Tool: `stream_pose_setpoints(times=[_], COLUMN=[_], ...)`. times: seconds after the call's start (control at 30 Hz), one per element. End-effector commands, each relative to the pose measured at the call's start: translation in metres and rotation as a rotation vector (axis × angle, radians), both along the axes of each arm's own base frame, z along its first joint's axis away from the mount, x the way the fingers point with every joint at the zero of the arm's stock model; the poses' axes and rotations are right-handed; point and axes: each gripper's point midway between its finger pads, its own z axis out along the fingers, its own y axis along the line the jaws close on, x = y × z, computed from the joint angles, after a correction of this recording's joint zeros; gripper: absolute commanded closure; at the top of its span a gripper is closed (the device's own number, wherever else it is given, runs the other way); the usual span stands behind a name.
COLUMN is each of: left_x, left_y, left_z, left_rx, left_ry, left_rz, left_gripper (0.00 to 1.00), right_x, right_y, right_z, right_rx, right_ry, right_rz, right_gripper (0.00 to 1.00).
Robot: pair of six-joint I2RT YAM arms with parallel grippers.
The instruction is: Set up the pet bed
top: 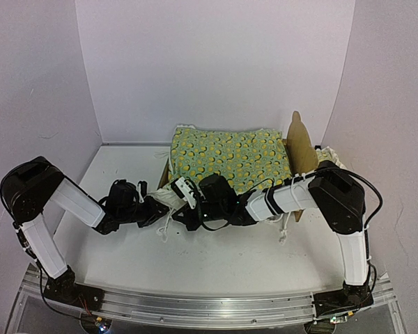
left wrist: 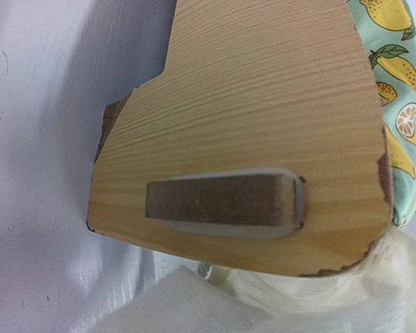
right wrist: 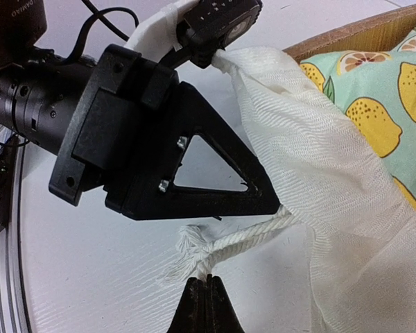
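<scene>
The pet bed is located at upper centre of the top view, under a lemon-print blanket. Near its lower-left end, a white cord is pinched by the right gripper. The opening of the left gripper cannot be determined.
</scene>
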Motion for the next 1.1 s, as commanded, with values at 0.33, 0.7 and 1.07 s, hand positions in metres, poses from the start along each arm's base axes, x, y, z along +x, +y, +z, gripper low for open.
stream_pose_setpoints(times=[0.33,0.7,1.07], left_x=[0.018,0.005,0.014], left_y=[-0.024,-0.004,-0.014], left_z=[0.017,0.018,0.022], left_rx=[-0.062,-0.056,-0.067], left_ry=[-0.067,-0.061,-0.073], left_rz=[-0.031,0.044,0.029], left_gripper=[0.8,0.75,0.73], right_x=[-0.004,-0.005,-0.01], right_y=[0.01,0.002,0.0], right_z=[0.041,0.041,0.032], right_rx=[0.104,0.094,0.082], right_ry=[-0.04,-0.054,-0.034], right_rz=[0.03,0.02,0.033], right_gripper=[1.0,1.0,1.0])
